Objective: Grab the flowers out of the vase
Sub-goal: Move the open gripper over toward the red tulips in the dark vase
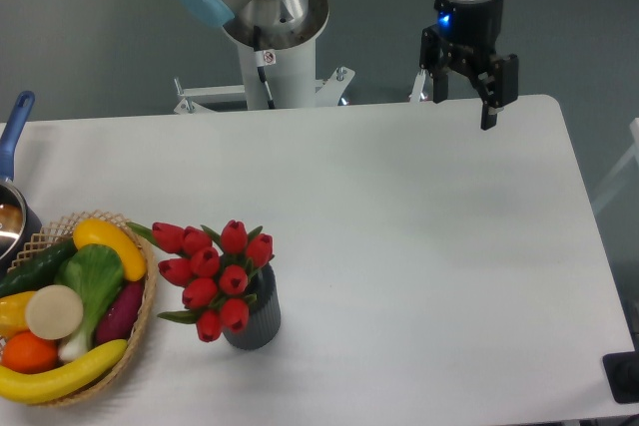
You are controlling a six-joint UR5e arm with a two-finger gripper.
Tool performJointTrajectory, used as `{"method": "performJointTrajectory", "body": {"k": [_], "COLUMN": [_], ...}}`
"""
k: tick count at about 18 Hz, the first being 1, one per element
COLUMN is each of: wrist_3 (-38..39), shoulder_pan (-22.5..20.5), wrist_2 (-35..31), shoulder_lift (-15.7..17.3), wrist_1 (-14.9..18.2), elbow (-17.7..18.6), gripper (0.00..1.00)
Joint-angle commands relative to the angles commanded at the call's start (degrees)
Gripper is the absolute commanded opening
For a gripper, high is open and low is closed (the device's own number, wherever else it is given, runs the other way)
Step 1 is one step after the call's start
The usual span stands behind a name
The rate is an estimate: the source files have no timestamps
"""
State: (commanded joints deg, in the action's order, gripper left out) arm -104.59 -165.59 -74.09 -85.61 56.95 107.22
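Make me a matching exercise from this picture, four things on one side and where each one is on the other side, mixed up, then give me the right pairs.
Things:
1. flowers
2. end effector
3. wicker basket
4. pan with a blue handle

Places:
A. at the left edge of the table, behind the basket
B. standing in the vase near the front edge
C. above the far right part of the table, holding nothing
D. front left corner, filled with fake fruit and vegetables

Right pairs: 1-B, 2-C, 3-D, 4-A
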Motion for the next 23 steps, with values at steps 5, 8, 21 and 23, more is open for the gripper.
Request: {"method": "performJointTrajectory", "body": {"k": [5, 8, 21, 23], "wrist_3": [1.39, 11.04, 30.14, 30.23], "shoulder_pan": [0.35, 0.70, 11.16, 11.69], "wrist_2": [1.31, 6.67, 17.30, 22.39], "shoulder_lift": [0.00, 0.09, -7.99, -8.52], "wrist_1": [0.00, -1.84, -11.16, -11.25], "elbow": [0.88, 2.38, 4.66, 4.66], "gripper": [1.00, 1.00, 1.00, 1.00]}}
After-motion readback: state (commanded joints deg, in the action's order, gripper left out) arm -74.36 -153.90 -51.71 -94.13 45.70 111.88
